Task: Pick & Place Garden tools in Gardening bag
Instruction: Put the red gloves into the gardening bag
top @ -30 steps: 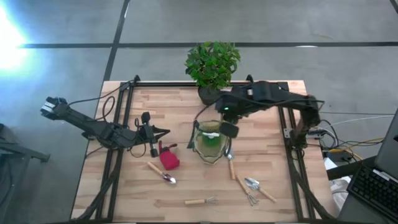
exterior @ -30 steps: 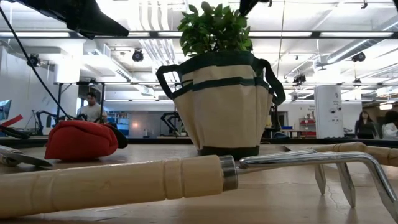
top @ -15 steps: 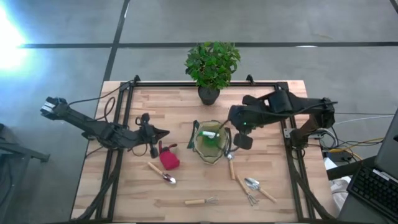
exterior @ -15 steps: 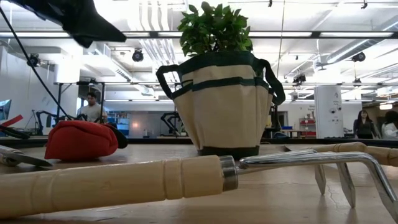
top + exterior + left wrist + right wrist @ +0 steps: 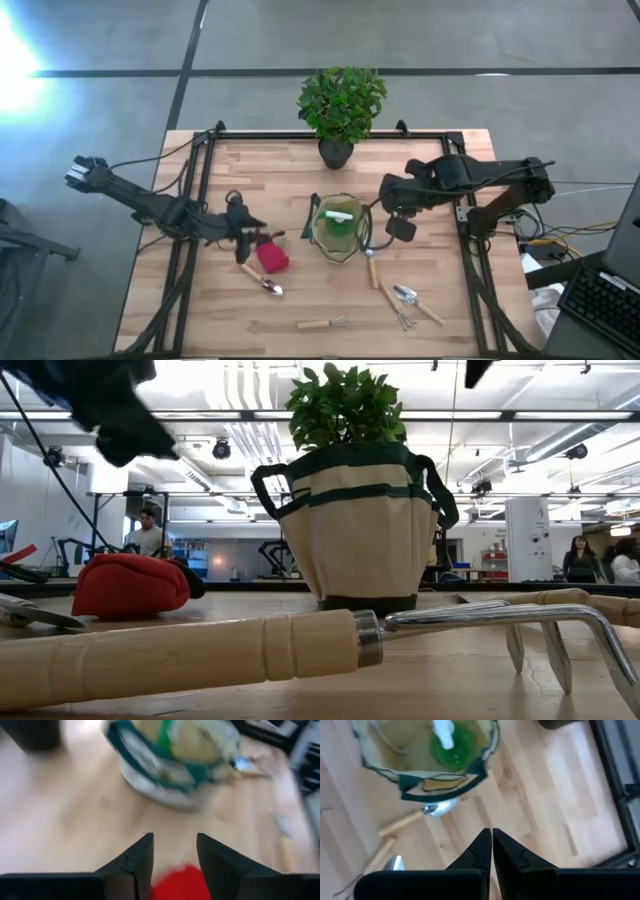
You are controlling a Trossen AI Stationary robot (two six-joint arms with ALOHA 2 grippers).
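Left of the gardening bag [image 5: 337, 228] mid-worktop, the left pincer [image 5: 173, 851] hangs parted over the red item [image 5: 272, 257] — apparently lining up a grasp — while the right pincer [image 5: 491, 845], shut and empty, waits right of it.

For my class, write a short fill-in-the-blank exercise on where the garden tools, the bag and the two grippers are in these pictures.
1. The green spray bottle stands inside the gardening ____.
2. The left gripper hangs with its fingers apart over the ____ item.
3. The right gripper has its fingers ____ and holds nothing.
4. The potted plant stands at the table's ____ edge, behind the gardening bag.

Missing words: bag; red; shut; far
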